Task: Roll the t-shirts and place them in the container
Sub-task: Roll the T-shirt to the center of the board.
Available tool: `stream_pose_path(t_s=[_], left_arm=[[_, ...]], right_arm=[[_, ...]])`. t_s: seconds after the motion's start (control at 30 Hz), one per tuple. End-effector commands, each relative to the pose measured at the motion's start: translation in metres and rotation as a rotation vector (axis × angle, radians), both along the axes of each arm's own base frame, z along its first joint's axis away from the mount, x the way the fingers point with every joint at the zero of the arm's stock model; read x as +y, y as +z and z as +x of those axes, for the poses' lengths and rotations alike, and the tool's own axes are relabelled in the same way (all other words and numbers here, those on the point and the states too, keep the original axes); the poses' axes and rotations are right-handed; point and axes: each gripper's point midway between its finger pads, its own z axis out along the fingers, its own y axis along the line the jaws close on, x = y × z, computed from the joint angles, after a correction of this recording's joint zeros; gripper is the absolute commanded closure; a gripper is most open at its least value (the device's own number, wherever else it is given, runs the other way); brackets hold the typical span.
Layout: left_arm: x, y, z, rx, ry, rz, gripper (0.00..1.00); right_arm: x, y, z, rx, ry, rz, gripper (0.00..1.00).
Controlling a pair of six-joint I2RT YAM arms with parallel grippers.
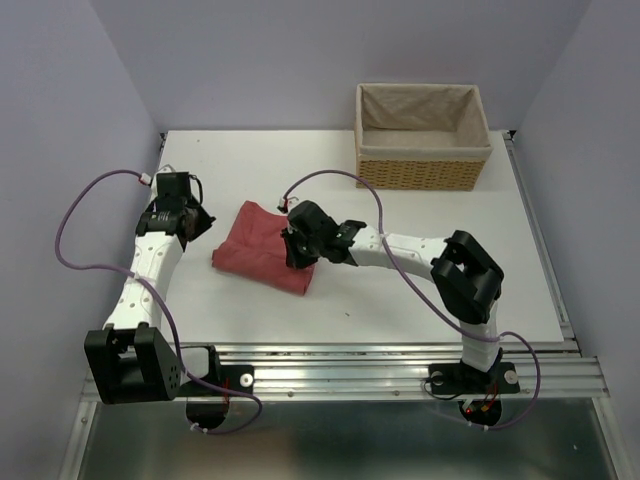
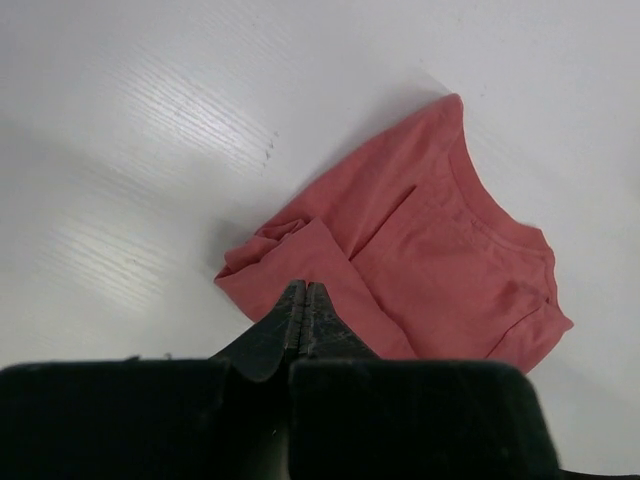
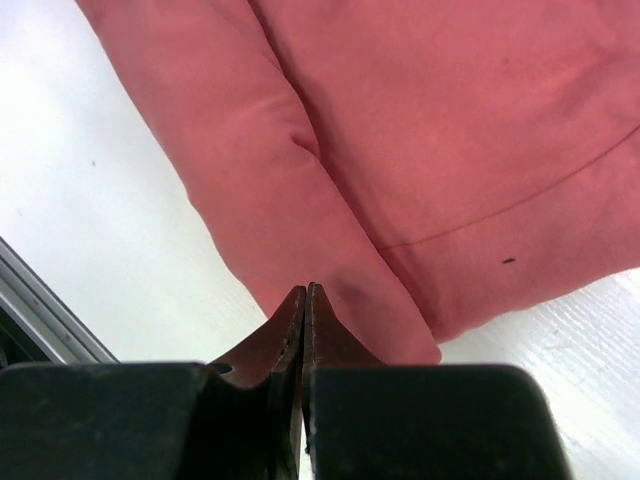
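Observation:
One salmon-red t-shirt (image 1: 258, 250) lies folded into a rough rectangle on the white table (image 1: 400, 270), left of centre. My right gripper (image 1: 297, 256) is shut and empty, with its tips over the shirt's right end. In the right wrist view its tips (image 3: 305, 290) sit just above a long fold of the shirt (image 3: 420, 130). My left gripper (image 1: 197, 226) is shut and empty, just off the shirt's upper left edge. In the left wrist view its tips (image 2: 304, 288) hover over the near edge of the shirt (image 2: 440, 250), whose collar and a tucked sleeve show.
A tan cloth-lined wicker basket (image 1: 422, 135) stands at the back right of the table. A metal rail (image 1: 400, 360) runs along the near edge by the arm bases. Purple cables loop beside both arms.

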Motion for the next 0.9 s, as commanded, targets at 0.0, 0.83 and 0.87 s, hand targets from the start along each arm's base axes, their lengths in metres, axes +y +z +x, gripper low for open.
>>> stream_pose_path(t_s=[0.0, 0.83, 0.87], left_arm=[[0.005, 0.023, -0.003, -0.029, -0.029, 0.053, 1.00], [0.020, 0.068, -0.013, -0.107, 0.003, 0.071, 0.96], [0.020, 0.074, -0.012, -0.121, 0.001, 0.068, 0.96]], right_arm=[[0.011, 0.047, 0.011, -0.095, 0.017, 0.044, 0.94], [-0.012, 0.006, -0.005, -0.078, -0.055, -0.103, 0.94], [-0.007, 0.022, -0.001, -0.118, -0.059, -0.089, 0.93]])
